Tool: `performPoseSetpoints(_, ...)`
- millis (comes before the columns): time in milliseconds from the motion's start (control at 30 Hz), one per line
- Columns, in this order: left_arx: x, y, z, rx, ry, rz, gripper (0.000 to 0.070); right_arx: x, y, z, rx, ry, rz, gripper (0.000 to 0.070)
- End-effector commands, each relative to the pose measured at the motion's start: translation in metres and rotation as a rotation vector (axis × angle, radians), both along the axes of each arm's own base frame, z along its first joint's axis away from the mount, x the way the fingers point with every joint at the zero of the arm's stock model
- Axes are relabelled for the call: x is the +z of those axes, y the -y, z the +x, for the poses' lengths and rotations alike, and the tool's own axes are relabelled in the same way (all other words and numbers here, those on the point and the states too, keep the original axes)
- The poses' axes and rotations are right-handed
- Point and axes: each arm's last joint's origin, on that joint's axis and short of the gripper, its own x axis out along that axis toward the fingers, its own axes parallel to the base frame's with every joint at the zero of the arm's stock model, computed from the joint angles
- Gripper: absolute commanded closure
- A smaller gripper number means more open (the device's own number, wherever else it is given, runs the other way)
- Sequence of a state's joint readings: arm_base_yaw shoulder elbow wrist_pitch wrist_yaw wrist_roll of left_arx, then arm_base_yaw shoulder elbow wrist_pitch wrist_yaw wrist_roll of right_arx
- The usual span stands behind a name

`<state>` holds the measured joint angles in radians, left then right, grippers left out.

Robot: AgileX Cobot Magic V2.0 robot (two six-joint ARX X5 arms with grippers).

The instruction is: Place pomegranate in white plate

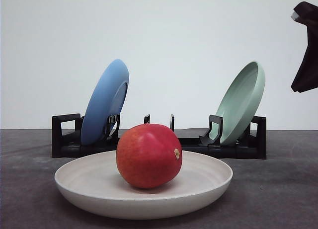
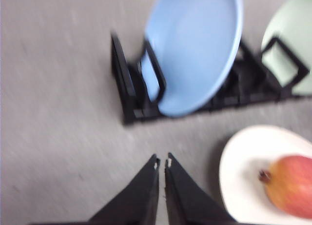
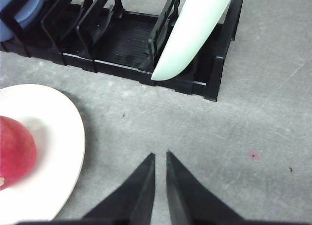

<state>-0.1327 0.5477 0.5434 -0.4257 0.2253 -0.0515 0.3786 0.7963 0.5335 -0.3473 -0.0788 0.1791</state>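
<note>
The red pomegranate rests in the middle of the white plate, which lies flat on the grey table near the front. The left wrist view catches the same pomegranate on the plate, off to one side of my left gripper, whose fingers are shut on nothing above bare table. My right gripper is also shut and empty, hovering over the table beside the plate with the pomegranate on it. A dark piece of the right arm hangs high at the right.
A black dish rack stands behind the plate, holding a blue plate upright on its left and a pale green plate on its right. Its middle slots hold nothing. Bare grey tabletop lies right of the white plate.
</note>
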Motion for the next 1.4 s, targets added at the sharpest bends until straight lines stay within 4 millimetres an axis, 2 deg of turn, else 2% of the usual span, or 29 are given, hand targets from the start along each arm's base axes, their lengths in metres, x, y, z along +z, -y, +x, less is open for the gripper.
performPoseSetpoints(0, -0.009, -0.003, -0.005, 0.008, 0.045, 0.016, 0.07, 0.0, -0.001, 0.001, 0.009, 0.01, -0.008, 0.0665)
performPoseSetpoints(133, -0.037, -0.013, -0.017, 0.141, 0.137, -0.005, 0.07, 0.0, -0.001, 0.001, 0.009, 0.01, -0.008, 0.0665)
performPoseSetpoints(300, -0.073, -0.021, -0.028, 0.293, 0.17, -0.002, 0.07, 0.0, -0.001, 0.001, 0.009, 0.01, -0.008, 0.0665)
performPoseSetpoints(567, -0.107, -0.024, -0.032, 0.356, 0.208, 0.012, 0.07, 0.0, -0.001, 0.001, 0.009, 0.01, -0.008, 0.0665)
performPoseSetpoints(733, -0.11, -0.024, -0.029, 0.355, 0.255, 0.012, 0.07, 0.0, -0.001, 0.001, 0.01, 0.01, -0.008, 0.0665)
performPoseSetpoints(1367, -0.111, -0.024, -0.029, 0.356, 0.248, 0.008, 0.07, 0.0, -0.001, 0.001, 0.01, 0.01, -0.008, 0.0665)
